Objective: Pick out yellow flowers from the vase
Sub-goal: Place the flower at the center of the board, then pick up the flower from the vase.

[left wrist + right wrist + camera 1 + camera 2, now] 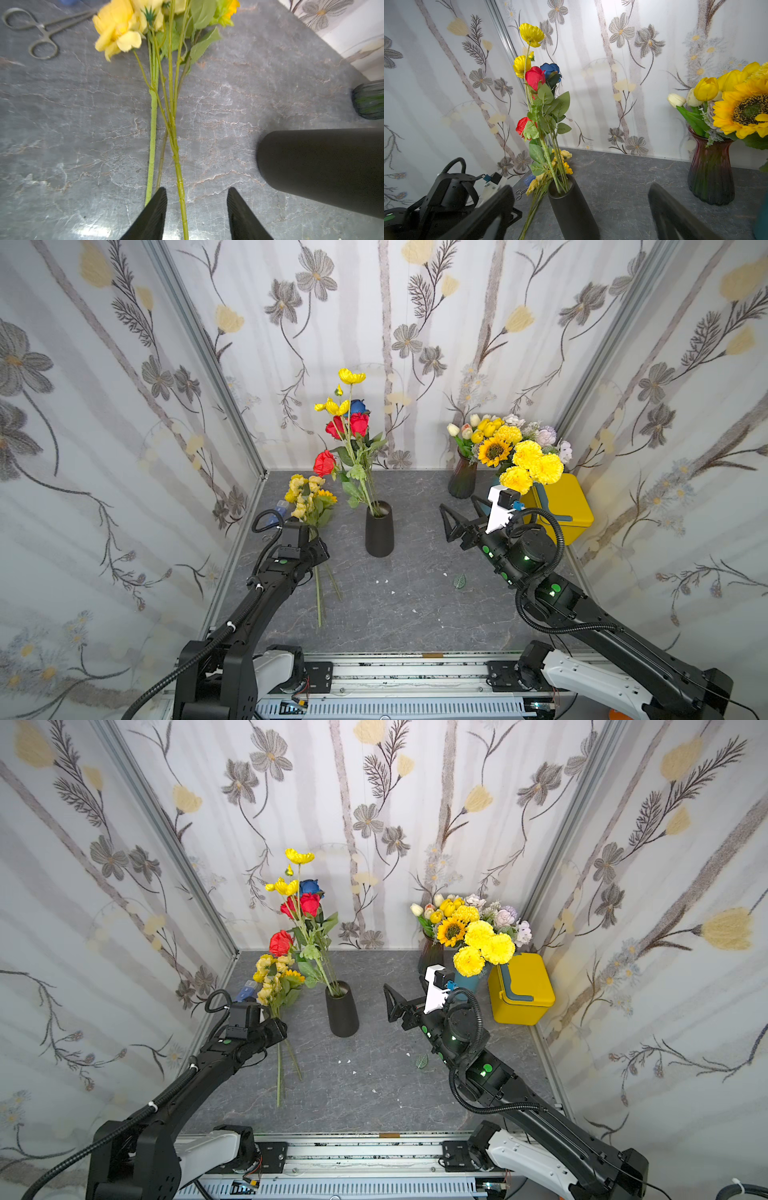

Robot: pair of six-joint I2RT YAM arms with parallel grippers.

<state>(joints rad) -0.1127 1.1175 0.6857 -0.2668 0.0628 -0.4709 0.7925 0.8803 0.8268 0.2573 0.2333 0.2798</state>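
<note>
At the back right you see a yellow lidded box (573, 497) near a dark ribbed glass vase (462, 481). Metal forceps (39, 29) lie on your grey marbled table (415, 614), and a loose green leaf (459, 581) lies well apart from them.

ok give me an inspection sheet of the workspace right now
surface: grey marbled tabletop, white scraps and a loose leaf on it
job's things: black vase holds yellow poppy-like blooms, red roses, a blue rose; picked yellow flowers lie beside it
clutter: forceps; yellow box; ribbed glass vase with a mixed bouquet
grippers: left gripper open, a stem lying between its jaws; right gripper open, empty
cables: black corrugated hoses loop at both wrists
surroundings: floral wallpaper on three sides
</note>
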